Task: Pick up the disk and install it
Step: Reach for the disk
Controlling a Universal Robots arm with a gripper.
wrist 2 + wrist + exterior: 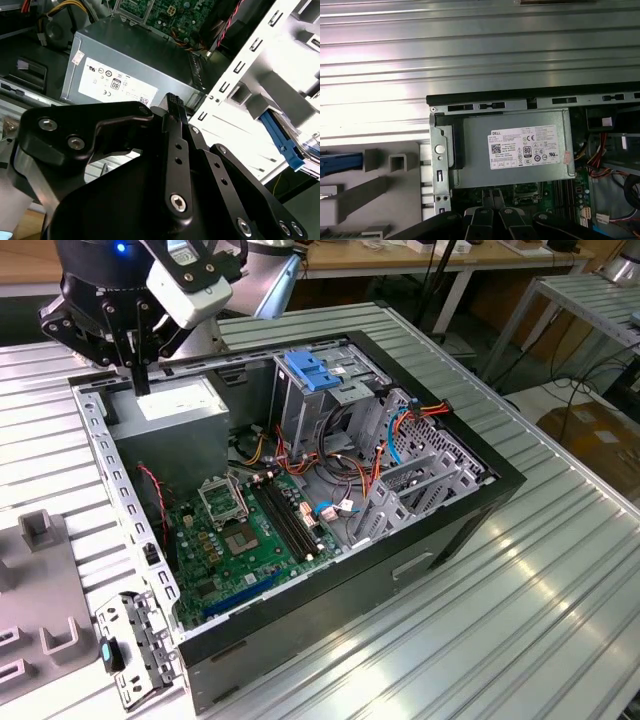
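Observation:
My gripper (pixel 141 386) hangs over the back corner of the open computer case (pixel 470 502), at the exterior view's left, just above the grey power supply (pixel 178 406). Its black fingers are shut together with nothing between them, as both wrist views show (pixel 173 101) (pixel 492 192). A blue side rail that looks like the disk's (pixel 340 164) lies on the grey fixture beside the case, well apart from the gripper. The same rail (pixel 281 141) appears in the second wrist view; the remainder of the disk is cut off. A light-blue bracket (pixel 310 370) tops the drive cage.
Inside the case are a green motherboard (pixel 250 535), loose red, orange and blue cables (pixel 385 435), and a metal drive cage (pixel 330 400). The grey fixture (pixel 45 590) lies at the exterior view's left on the ribbed metal table (pixel 520 610). Benches stand behind.

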